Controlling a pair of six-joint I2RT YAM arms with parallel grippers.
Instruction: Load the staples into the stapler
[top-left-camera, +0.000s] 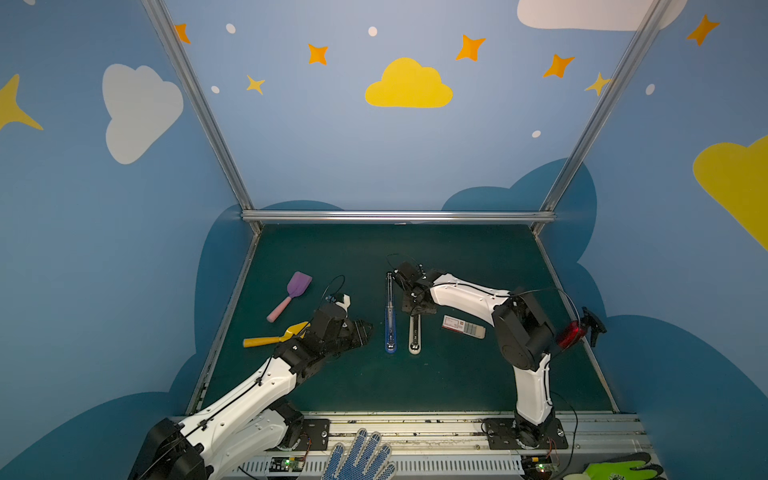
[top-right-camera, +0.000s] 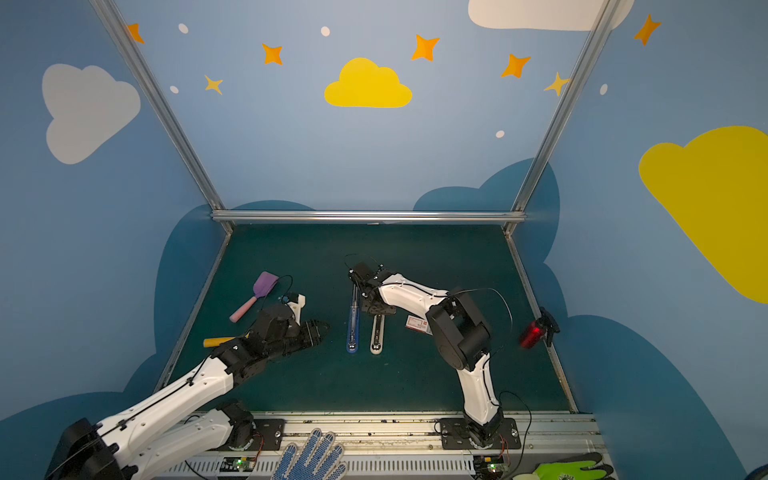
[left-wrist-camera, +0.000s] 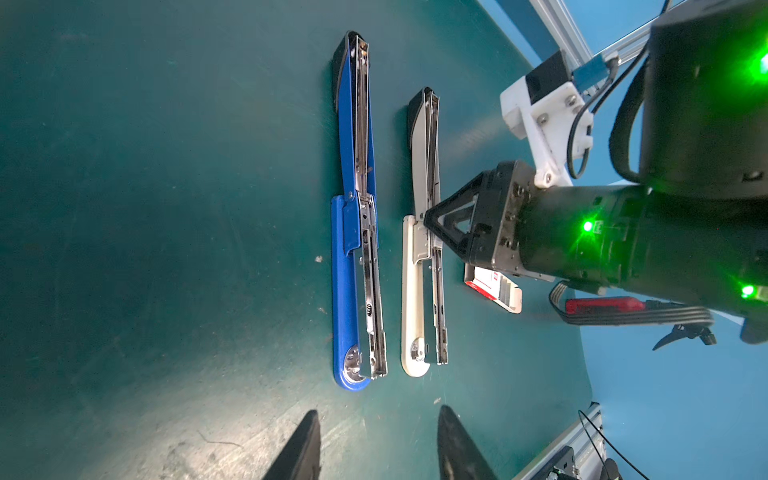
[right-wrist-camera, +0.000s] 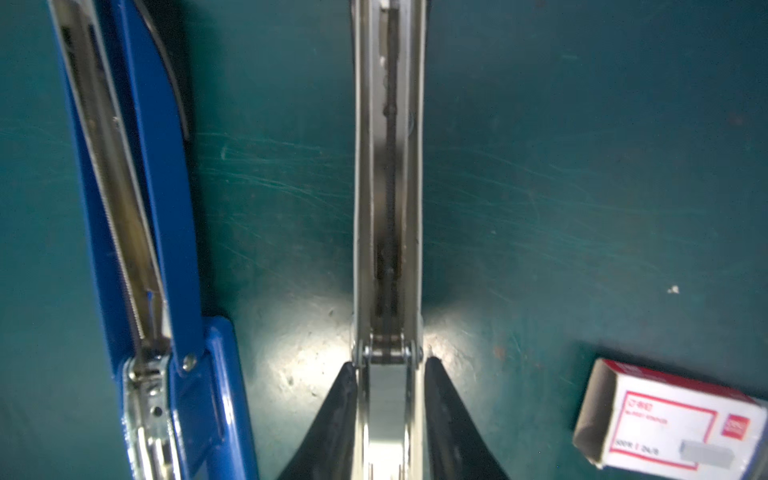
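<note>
Nearest on the green table mat, the left gripper hovers empty, jaws apart. Beyond, an unfolded blue metal stapler and white stapler lie parallel, long axes near-to-far. A white red-printed staple box lies crosswise just right. Farther, the right gripper straddles the white stapler's hinge, hidden in both top views; whether it clamps is unclear.

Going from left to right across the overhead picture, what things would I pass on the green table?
In a top view: yellow tool and purple-and-pink spatula → blue metal stapler, folded open flat → shorter white stapler, also folded open → small white cardboard staples box with a red mark → red spray bottle with a black trigger, at the right edge.
</note>
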